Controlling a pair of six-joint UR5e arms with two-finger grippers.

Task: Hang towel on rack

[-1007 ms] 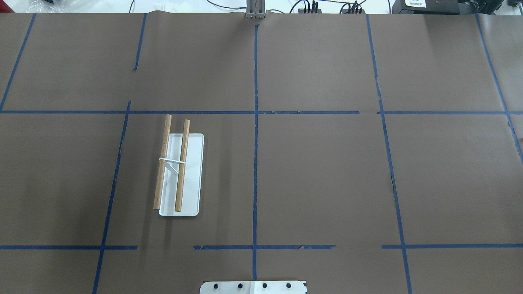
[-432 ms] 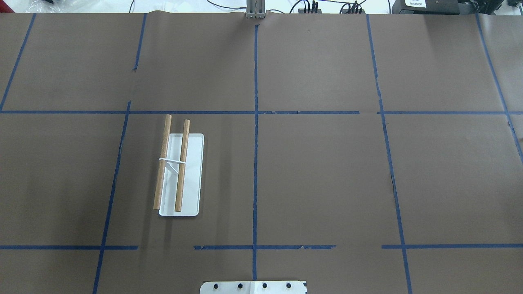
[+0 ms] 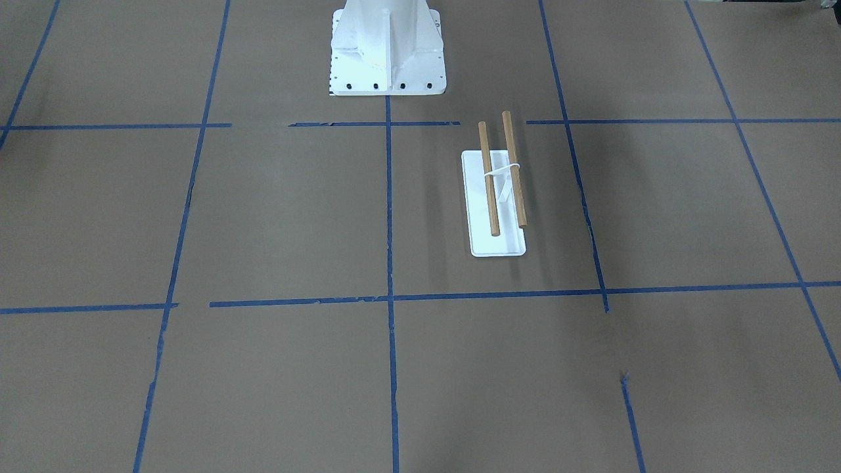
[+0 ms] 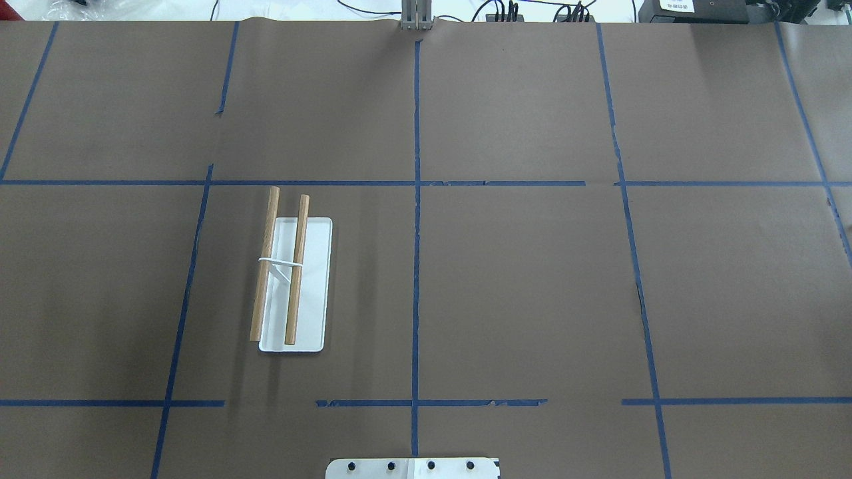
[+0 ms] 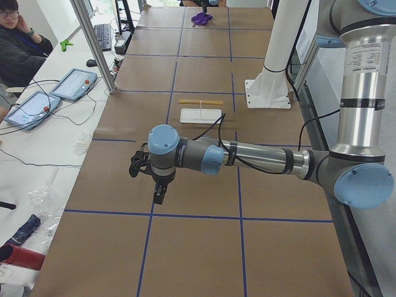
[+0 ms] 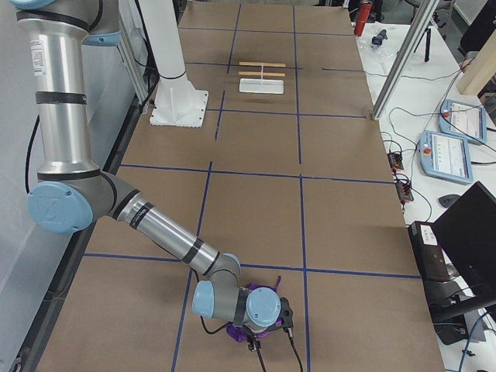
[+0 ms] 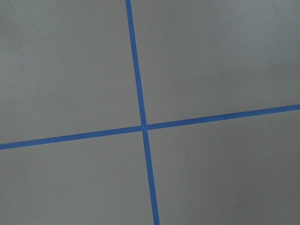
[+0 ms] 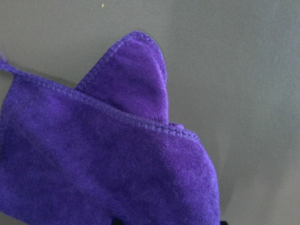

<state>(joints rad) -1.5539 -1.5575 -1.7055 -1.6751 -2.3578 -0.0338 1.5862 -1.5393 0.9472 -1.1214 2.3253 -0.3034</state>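
The rack [image 4: 293,279] stands on the table's left half: a flat white base, a thin white upright and two parallel brown dowel rods; it also shows in the front view [image 3: 499,197]. The purple towel [image 8: 108,164] lies crumpled on the brown table and fills the right wrist view. In the exterior right view my right gripper [image 6: 256,341] points down right over the towel [image 6: 236,333]; it is open, but I cannot tell if it is closing. My left gripper [image 5: 158,197] hangs over bare table near a blue tape cross [image 7: 144,126]; I cannot tell its state.
The white robot pedestal [image 3: 387,52] is bolted at the table's near edge. Blue tape lines grid the brown paper. An operator [image 5: 18,43] sits at a side desk with tablets [image 5: 71,83]. Cables and devices lie along the far edge [image 4: 532,13].
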